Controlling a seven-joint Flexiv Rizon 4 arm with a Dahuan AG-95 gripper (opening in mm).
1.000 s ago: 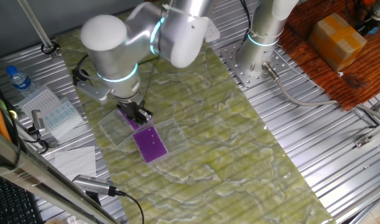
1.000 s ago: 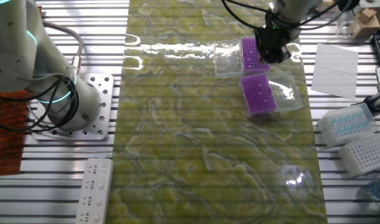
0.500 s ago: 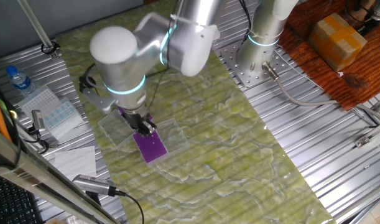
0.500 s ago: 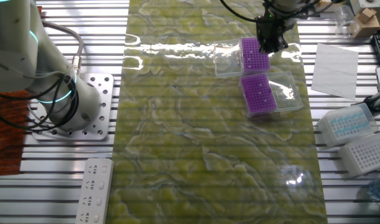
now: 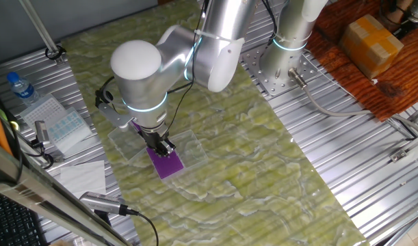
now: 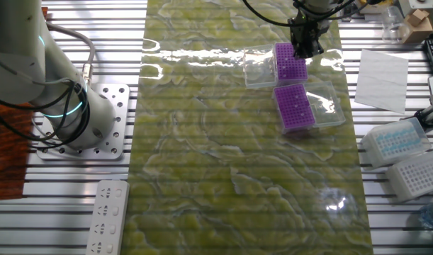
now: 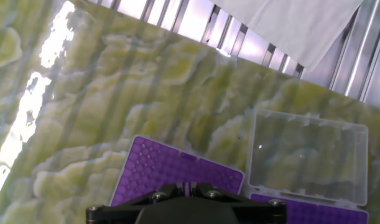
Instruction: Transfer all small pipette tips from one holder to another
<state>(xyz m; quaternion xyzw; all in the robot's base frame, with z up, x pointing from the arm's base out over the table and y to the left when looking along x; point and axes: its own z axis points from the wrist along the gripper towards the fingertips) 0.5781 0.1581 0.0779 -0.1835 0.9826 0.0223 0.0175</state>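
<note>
Fingers (image 6: pixel 305 51) above purple holder (image 6: pixel 290 63)

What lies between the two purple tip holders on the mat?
In the other fixed view, only a narrow strip of green mat and clear box edges separates the far purple holder from the near purple holder.

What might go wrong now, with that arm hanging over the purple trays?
The gripper sits low over the far purple holder, and the hand view shows the fingertips only at its bottom edge, so a misaligned descent might miss a hole. The clear lid lies open close beside it and could get bumped. The pipette tips are too small to make out, so one might drop unnoticed.
</note>
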